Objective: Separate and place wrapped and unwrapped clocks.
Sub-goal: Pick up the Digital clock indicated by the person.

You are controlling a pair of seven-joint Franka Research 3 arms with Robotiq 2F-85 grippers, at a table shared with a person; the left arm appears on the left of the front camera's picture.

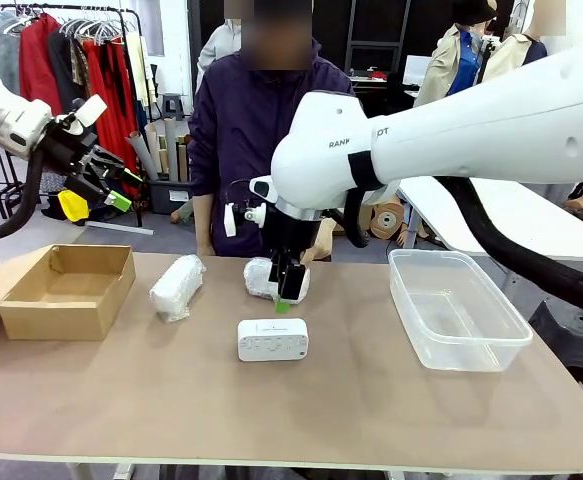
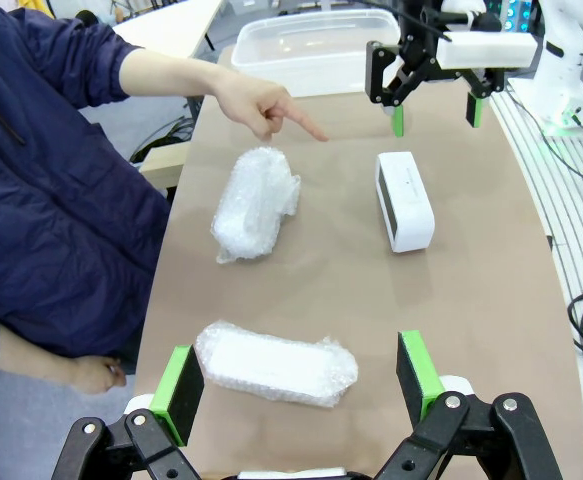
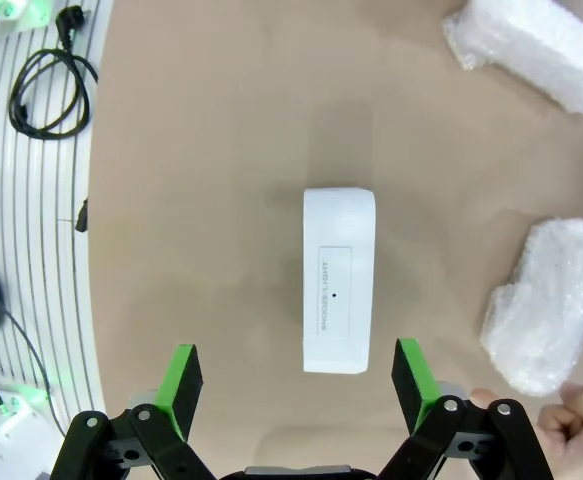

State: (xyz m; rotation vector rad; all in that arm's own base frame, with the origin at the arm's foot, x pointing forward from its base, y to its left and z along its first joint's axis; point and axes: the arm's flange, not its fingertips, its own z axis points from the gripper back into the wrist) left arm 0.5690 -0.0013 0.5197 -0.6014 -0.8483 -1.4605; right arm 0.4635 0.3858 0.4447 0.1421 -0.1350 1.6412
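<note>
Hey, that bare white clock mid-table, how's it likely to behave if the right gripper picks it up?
The clock looks like a rigid plastic box, so it probably won't flex or sag. Its smooth shell may slip against the green pads of the right gripper. It sits low and boxy, so rolling seems unlikely; a push would probably slide it.

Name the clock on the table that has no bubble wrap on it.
The bare white clock, smooth plastic, in front; the left bundle and the middle bundle behind it are bubble-wrapped.
</note>
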